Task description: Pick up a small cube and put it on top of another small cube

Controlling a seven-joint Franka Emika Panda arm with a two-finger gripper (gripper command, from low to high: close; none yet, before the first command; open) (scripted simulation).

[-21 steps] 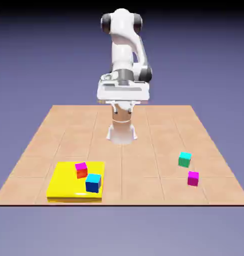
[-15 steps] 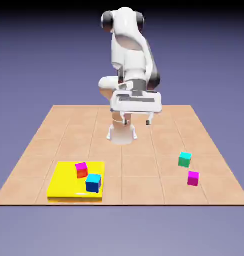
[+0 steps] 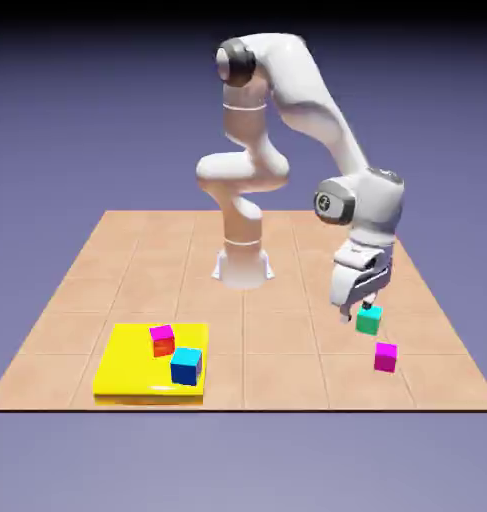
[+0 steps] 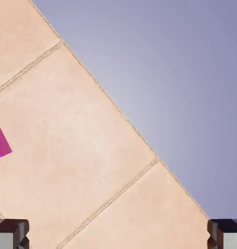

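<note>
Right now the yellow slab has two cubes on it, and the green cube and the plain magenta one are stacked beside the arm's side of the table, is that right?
Not quite: the teal-green cube and the plain magenta cube sit apart on the table, unstacked, as the exterior view shows.

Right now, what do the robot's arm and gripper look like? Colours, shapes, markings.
Arm: glossy white, rounded segments, dark grey-black joint caps, small round emblem on the cap near the wrist. Gripper: white housing, two fingers with dark tips; in the hand view, small squarish grey tips with dark brownish-black parts.
</note>
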